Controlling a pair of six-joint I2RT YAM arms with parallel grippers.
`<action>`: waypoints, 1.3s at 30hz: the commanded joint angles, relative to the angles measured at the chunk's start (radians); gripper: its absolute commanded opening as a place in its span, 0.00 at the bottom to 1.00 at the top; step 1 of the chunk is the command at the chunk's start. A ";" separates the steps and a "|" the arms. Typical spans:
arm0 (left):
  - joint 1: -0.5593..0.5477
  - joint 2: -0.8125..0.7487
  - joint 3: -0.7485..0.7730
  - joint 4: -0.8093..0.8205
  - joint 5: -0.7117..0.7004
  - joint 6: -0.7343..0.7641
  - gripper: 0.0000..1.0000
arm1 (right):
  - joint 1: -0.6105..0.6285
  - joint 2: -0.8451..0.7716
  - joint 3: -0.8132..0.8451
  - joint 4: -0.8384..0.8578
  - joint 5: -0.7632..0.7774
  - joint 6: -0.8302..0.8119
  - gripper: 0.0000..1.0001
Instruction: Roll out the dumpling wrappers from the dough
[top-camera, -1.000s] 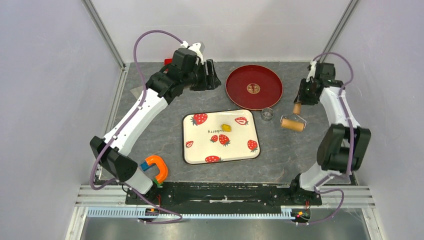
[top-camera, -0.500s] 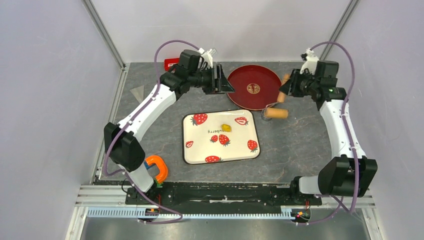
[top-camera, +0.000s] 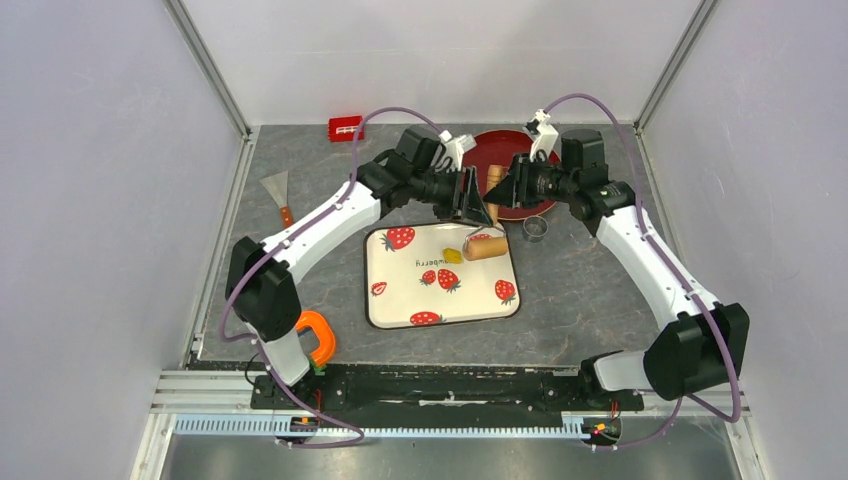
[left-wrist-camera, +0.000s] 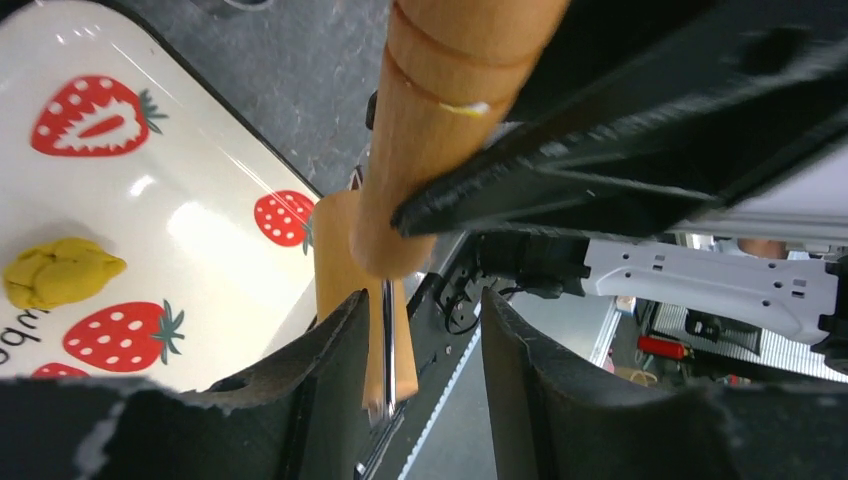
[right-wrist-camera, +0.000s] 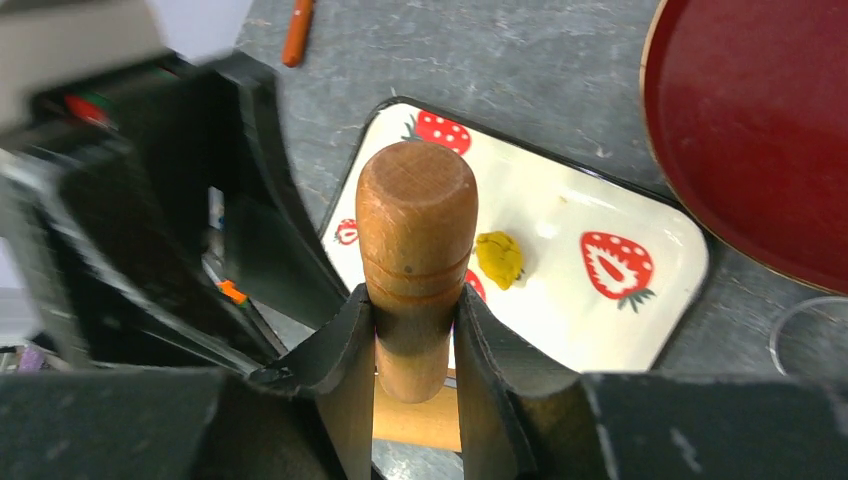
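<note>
one roller (right-wrist-camera: 417, 200) is clamped in the right gripper (right-wrist-camera: 415, 335), the left gripper (left-wrist-camera: 420, 330) spread around its stem; it should be set squarely on the dough (left-wrist-camera: 60, 272).

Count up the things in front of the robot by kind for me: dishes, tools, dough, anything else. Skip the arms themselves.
Dishes: 2, red plate, strawberry tray
Tools: 3, wooden roller, metal ring, scraper
Dough: 1, yellow lump
Other: 2, small red box, orange C-shaped piece
Total: 8
</note>
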 joint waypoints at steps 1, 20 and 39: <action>-0.022 0.022 -0.013 0.004 0.048 0.027 0.49 | 0.031 -0.014 0.027 0.105 -0.011 0.079 0.00; -0.037 0.034 -0.013 -0.073 0.038 0.077 0.02 | 0.032 -0.001 0.106 0.109 0.044 0.118 0.02; -0.036 -0.470 -0.306 0.164 -0.750 0.478 0.02 | -0.050 -0.187 -0.050 0.346 0.080 0.372 0.98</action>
